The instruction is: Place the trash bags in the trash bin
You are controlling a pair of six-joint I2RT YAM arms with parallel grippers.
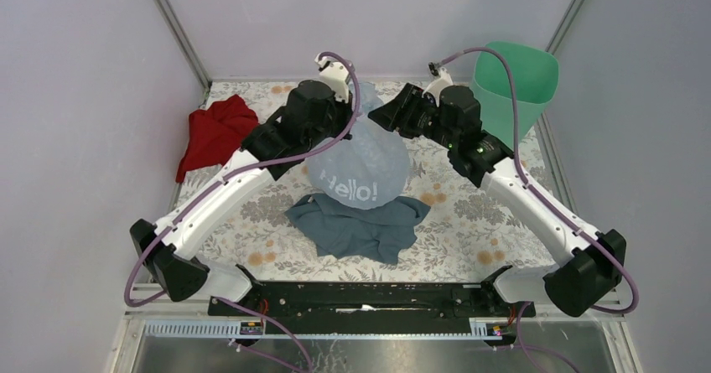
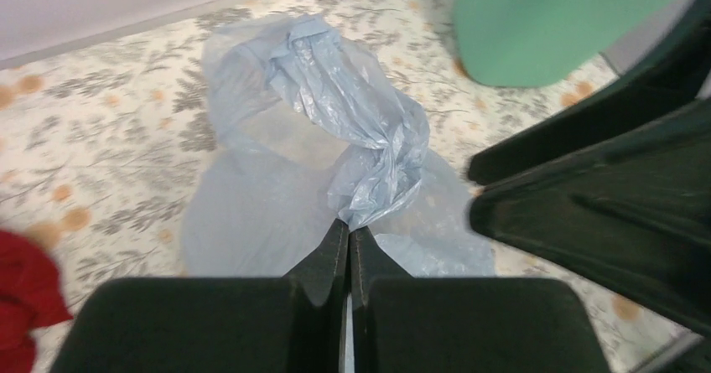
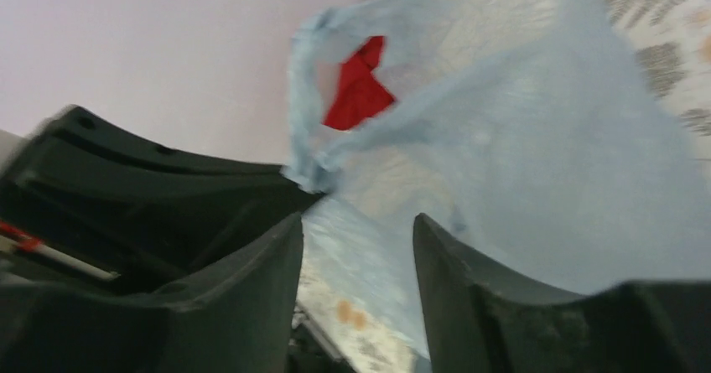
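Two tools meet over the far middle of the table (image 1: 469, 222), both at the trash bag (image 1: 360, 159). The left tool (image 2: 348, 235) has its fingers pressed together on a twisted strand of the pale-blue film, so it is clamped on the bag. From its tips the crinkled film runs off across the flowered table top toward the far edge.

The right tool (image 3: 356, 247) sits just beside the left one with its fingers apart. The film spreads right in front of the gap, but I cannot tell whether those fingers touch it.

The near part of the bag, printed "Hello!", overlaps the far side of a grey-blue cloth (image 1: 360, 230) that lies bunched in the middle of the table, toward the near edge. A red cloth (image 1: 214, 134) is crumpled by the left edge near the far left corner, apart from the bag. In the right wrist view it shows through an opening in the bag's film.

The trash bin (image 1: 516, 80) stands at the far right corner, wide rim above narrower base, well apart from the bag. The right arm's wrist and forearm lie between bag and bin. The bag is wholly outside the bin.
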